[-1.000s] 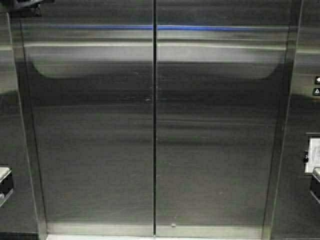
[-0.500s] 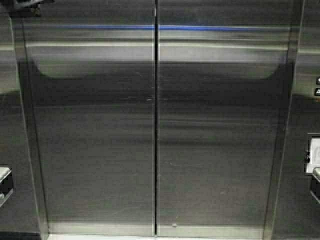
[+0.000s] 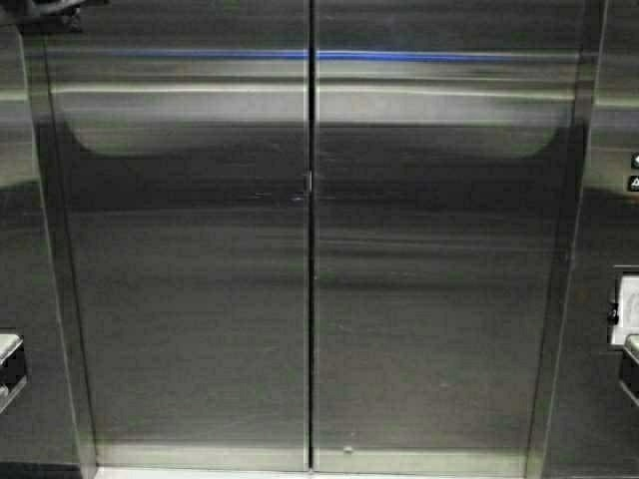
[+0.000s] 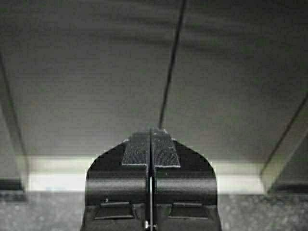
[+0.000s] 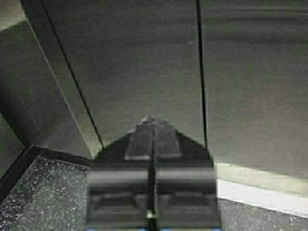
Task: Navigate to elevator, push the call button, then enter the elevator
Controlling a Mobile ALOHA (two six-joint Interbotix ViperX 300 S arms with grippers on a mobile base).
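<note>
Steel everywhere: you're parked square in front of the elevator [image 3: 310,259], its 2 doors shut tight and the centre seam dead ahead. Off to the right of the doors, at the edge of view, sits a plate that looks like the call button [image 3: 629,309], though I can't tell if it's been pushed. Left gripper [image 4: 151,144] and right gripper [image 5: 153,137] both point at the doors, fingers pressed together, holding nothing. Entering is what's left.
</note>
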